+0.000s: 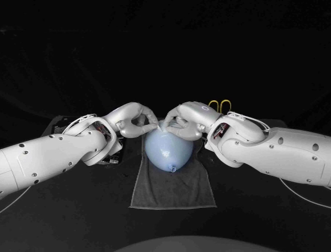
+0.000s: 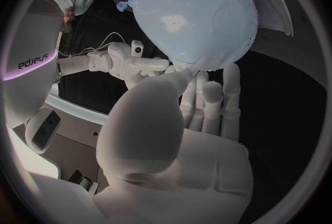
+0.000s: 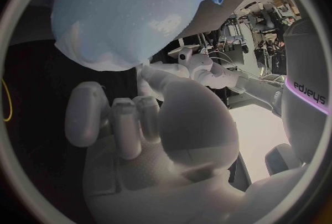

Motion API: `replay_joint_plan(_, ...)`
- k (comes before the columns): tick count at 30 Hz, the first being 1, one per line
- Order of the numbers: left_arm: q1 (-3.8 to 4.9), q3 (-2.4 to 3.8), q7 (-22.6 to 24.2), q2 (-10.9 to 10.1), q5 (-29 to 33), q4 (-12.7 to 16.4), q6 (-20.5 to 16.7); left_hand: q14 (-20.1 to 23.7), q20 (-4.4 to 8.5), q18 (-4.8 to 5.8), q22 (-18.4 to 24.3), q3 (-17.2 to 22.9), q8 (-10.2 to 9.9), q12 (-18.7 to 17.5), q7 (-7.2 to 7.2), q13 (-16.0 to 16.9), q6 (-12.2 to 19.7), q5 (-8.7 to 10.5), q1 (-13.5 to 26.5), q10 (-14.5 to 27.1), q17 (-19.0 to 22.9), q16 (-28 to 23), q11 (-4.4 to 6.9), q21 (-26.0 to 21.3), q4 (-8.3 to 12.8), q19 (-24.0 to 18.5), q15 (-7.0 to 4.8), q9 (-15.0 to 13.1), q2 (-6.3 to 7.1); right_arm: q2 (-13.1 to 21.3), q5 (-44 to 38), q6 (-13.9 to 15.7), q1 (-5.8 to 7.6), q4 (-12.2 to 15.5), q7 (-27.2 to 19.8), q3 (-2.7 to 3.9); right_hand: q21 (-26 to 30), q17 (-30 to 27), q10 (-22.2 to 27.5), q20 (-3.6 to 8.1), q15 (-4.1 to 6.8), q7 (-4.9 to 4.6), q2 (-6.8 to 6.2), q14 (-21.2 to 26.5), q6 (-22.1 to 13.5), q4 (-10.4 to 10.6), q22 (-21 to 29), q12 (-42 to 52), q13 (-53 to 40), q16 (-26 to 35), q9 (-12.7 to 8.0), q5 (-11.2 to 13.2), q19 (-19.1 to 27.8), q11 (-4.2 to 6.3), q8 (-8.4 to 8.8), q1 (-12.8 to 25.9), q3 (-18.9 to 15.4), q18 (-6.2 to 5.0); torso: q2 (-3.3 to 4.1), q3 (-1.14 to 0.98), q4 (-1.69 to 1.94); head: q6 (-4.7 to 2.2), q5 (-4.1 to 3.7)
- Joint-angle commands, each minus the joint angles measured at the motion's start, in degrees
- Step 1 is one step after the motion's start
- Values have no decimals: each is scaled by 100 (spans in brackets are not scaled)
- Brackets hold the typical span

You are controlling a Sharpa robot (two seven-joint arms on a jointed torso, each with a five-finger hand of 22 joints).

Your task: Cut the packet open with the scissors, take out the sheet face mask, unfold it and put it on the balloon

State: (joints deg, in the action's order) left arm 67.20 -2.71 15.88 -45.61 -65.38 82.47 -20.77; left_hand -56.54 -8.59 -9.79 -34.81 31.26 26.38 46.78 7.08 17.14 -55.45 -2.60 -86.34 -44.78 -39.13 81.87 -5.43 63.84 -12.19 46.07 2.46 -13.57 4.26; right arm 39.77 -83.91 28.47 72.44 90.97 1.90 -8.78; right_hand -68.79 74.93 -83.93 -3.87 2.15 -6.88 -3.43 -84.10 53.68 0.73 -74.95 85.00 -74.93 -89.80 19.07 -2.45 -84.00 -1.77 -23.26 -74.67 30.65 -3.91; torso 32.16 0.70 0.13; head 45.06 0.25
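Note:
A pale blue balloon [image 1: 168, 148] lies on a dark grey towel [image 1: 173, 186], its knot towards me. A thin wet sheet mask [image 3: 86, 52] clings over the balloon's far end [image 2: 197, 14]. My left hand [image 1: 137, 121] and right hand [image 1: 182, 118] meet at that far end. Each pinches the mask's edge between thumb and a finger, close together and against the balloon. In the left wrist view my left hand [image 2: 187, 108] touches the balloon from below, with the right hand [image 2: 128, 63] beside it. The right wrist view has my right hand [image 3: 138, 119] under the balloon [image 3: 118, 8].
The yellow handles of the scissors [image 1: 220, 106] lie on the table just behind my right wrist. The towel reaches from under the balloon towards the table's near edge. A black packet lies under my left wrist.

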Motion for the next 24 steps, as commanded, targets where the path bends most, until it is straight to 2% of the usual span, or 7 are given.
replay_joint_plan(1,49,12,-85,16,513,18,497,52,15,-66,-7,43,37,30,-11,-10,-12,-16,70,-15,13,16,-5,35,-9,-45,2,-152,-11,50,419,588,2,97,-613,3,26,1507,-161,-9,-47,-10,-58,-590,-59,13,-984,-45,-967,-20,-23,-31,22,-53,33,6,-42,8,2,-6,-6,-23,5)
replay_joint_plan(7,91,13,-329,47,593,-8,924,94,0,-63,-3,93,74,35,-24,-15,-1,-16,176,12,38,31,-19,21,-73,-83,18,-200,-37,188,532,821,2,244,-717,2,19,1507,-142,-21,-62,-28,-90,-590,-89,8,-986,-65,-949,-20,-38,-33,21,-69,65,12,-47,10,5,-10,-7,-27,2)
replay_joint_plan(12,111,14,-457,79,735,-75,1037,68,-9,-65,-2,155,112,46,-30,-14,-1,-17,239,34,-14,66,-22,19,-103,-96,23,-248,-74,277,523,870,2,303,-658,2,15,1507,-141,-30,-71,-34,-128,-590,-86,-10,-987,-65,-951,-20,-44,-33,20,-77,75,6,-53,11,6,-9,-11,-35,7)
replay_joint_plan(18,159,14,-630,122,1071,-193,1074,-33,-12,-71,-9,286,174,96,-37,0,-1,-19,320,32,-156,142,-5,36,-74,-91,12,-331,-68,344,445,982,2,335,-478,1,1,1507,-146,-34,-74,-31,-140,-590,-65,-15,-990,-57,-958,-20,-42,-34,15,-78,70,4,-56,13,9,-8,0,-51,4)
replay_joint_plan(21,201,15,-749,137,1349,-248,1074,-166,4,-74,-37,571,250,170,-42,16,18,-20,504,21,-318,244,18,95,43,-69,-13,-459,16,352,395,1001,2,329,-329,1,4,1507,-149,-37,-75,-27,-141,-590,-50,-21,-989,-54,-962,-20,-41,-34,16,-76,65,-3,-52,12,6,-5,1,-49,4)
replay_joint_plan(22,219,15,-792,141,1475,-265,1071,-315,22,-75,-69,857,329,236,-65,29,-5,-24,764,-17,-481,334,38,160,102,-43,-36,-580,85,347,377,998,2,323,-271,1,13,1507,-153,-38,-74,-25,-146,-590,-40,-26,-987,-49,-966,-20,-40,-35,19,-74,62,-8,-51,10,8,-4,1,-48,4)
replay_joint_plan(24,269,16,-885,144,1769,-300,1061,-451,38,-75,-98,1075,374,292,-89,42,-3,-20,894,-42,-642,398,56,215,251,-32,-51,-668,143,325,342,988,2,301,-164,1,14,1507,-152,-39,-74,-26,-161,-590,-30,-27,-987,-50,-966,-20,-41,-34,19,-74,61,-1,-58,9,6,-1,-1,-49,8)
